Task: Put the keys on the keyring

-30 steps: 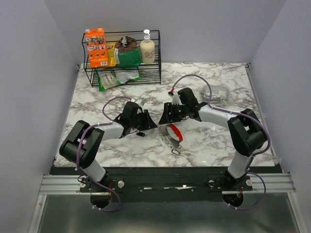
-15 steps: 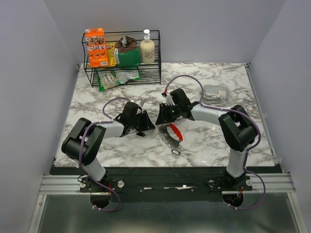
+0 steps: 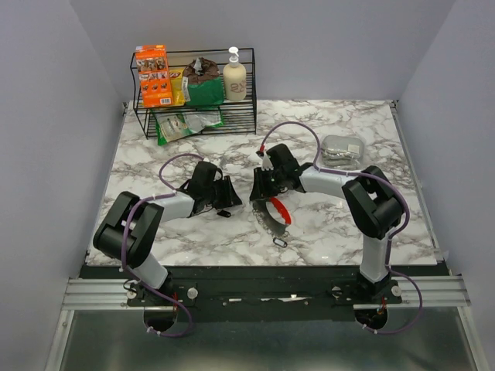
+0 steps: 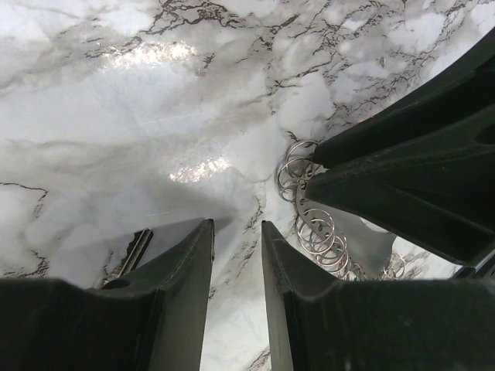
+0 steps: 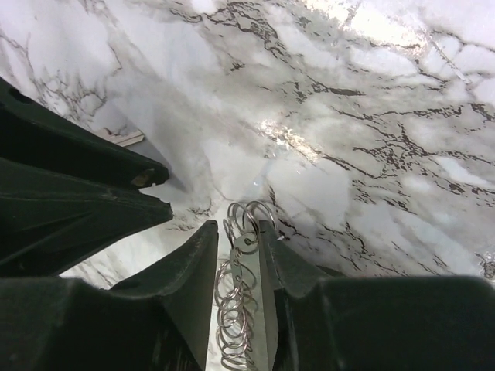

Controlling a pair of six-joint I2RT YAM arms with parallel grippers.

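Observation:
The keyring (image 3: 280, 209) lies mid-table, with a curved red side, a gray ridged side and a small dark wire loop (image 3: 280, 242) at its near end. My right gripper (image 3: 258, 192) is at its far end. In the right wrist view the right gripper (image 5: 238, 225) is closing on the gray strip (image 5: 249, 278), which carries several silver rings (image 5: 246, 218). A tiny black key (image 3: 225, 213) lies just near my left gripper (image 3: 230, 196). In the left wrist view the left gripper (image 4: 236, 226) is slightly open and empty, with the key (image 4: 131, 253) beside its left finger and the rings (image 4: 313, 224) to its right.
A black wire rack (image 3: 197, 116) at the back left holds an orange box, green bags and a soap bottle. A small clear container (image 3: 342, 148) sits at the right. The two grippers face each other a few centimetres apart.
My right gripper has moved slightly left; the keyring lies where it was. My left gripper has edged a little away from the right one.

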